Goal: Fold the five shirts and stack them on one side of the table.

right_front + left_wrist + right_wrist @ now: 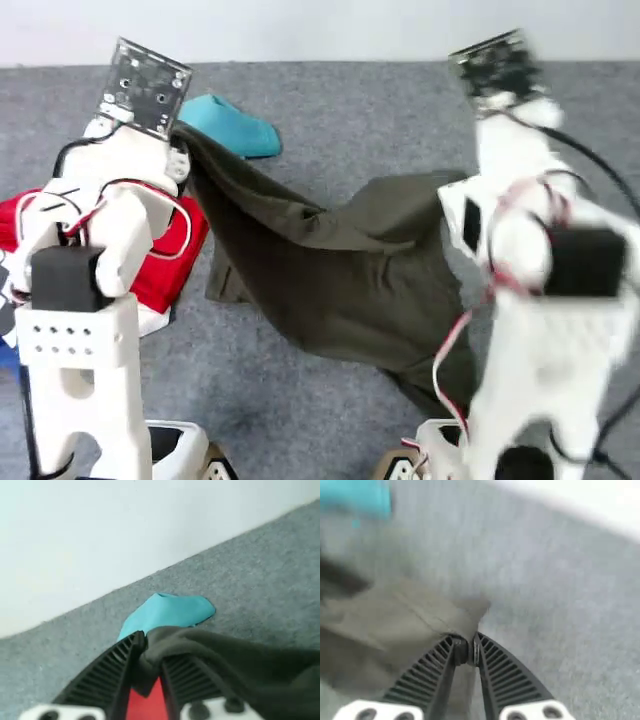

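i have my left claw [151, 652] and my right claw [466, 647] each clamped tight on an edge of the olive shirt [330, 270], which sags between them over the middle of the grey table [330, 110], a red shirt [170, 260] beside it under my left arm, a teal shirt [235, 128] farther back.

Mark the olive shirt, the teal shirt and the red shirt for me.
olive shirt [340, 270], high view, middle of the cloth.
teal shirt [235, 130], high view, its bunched middle.
red shirt [168, 270], high view, its uncovered edge.
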